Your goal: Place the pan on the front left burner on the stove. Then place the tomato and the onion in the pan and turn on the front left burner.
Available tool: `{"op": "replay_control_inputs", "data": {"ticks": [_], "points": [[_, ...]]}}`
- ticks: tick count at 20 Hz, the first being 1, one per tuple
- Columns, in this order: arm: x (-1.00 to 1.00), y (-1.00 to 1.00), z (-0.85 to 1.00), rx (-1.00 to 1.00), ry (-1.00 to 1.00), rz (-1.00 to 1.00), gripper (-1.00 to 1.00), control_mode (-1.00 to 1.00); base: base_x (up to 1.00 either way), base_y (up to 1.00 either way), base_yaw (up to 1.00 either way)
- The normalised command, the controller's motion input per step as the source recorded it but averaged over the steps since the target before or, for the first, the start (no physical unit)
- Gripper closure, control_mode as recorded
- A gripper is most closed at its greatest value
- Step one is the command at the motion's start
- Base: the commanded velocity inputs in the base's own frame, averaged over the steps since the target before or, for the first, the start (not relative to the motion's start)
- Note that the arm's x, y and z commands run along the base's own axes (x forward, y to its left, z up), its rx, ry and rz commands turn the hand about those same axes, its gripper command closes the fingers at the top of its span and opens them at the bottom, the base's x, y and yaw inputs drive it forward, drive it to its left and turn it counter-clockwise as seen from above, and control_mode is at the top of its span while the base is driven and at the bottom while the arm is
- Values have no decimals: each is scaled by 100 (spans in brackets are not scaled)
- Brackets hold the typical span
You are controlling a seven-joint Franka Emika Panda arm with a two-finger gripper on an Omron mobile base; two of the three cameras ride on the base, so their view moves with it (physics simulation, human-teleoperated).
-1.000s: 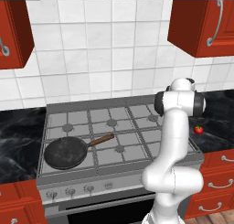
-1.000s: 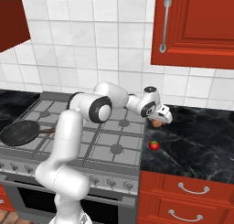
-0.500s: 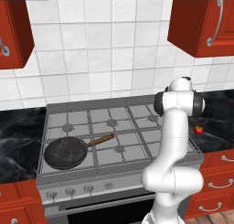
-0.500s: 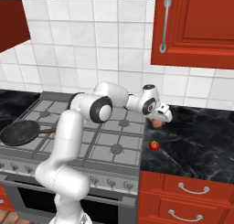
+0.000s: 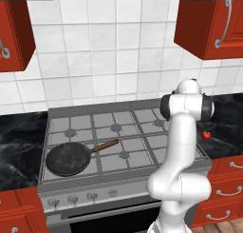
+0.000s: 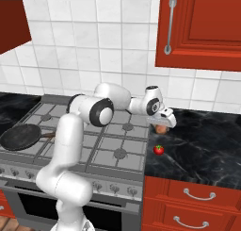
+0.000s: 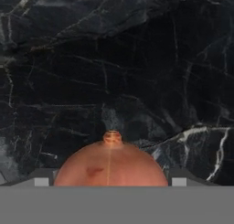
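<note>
Orange-brown onion (image 7: 109, 166), red tomato (image 6: 159, 150), black pan (image 5: 68, 159) with reddish-brown handle.

No readable text or labels anywhere

A glossy white arm (image 5: 179, 151) of rounded, tubular segments, with dark bands at its joints.

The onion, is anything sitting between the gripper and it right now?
Nothing visible does. The onion lies on the black counter right between the fingertips of the gripper, with no other object in the gap.
</note>
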Motion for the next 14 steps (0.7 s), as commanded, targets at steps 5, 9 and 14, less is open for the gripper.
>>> {"op": "replay_control_inputs", "data": {"ticks": [5, 9, 14], "points": [[-35, 5, 0, 1, -8, 0, 100, -100, 0, 0, 0], [-25, 16, 0, 1, -14, -2, 100, -100, 0, 0, 0], [-13, 29, 12, 2, -17, -3, 100, -100, 0, 0, 0]]}}
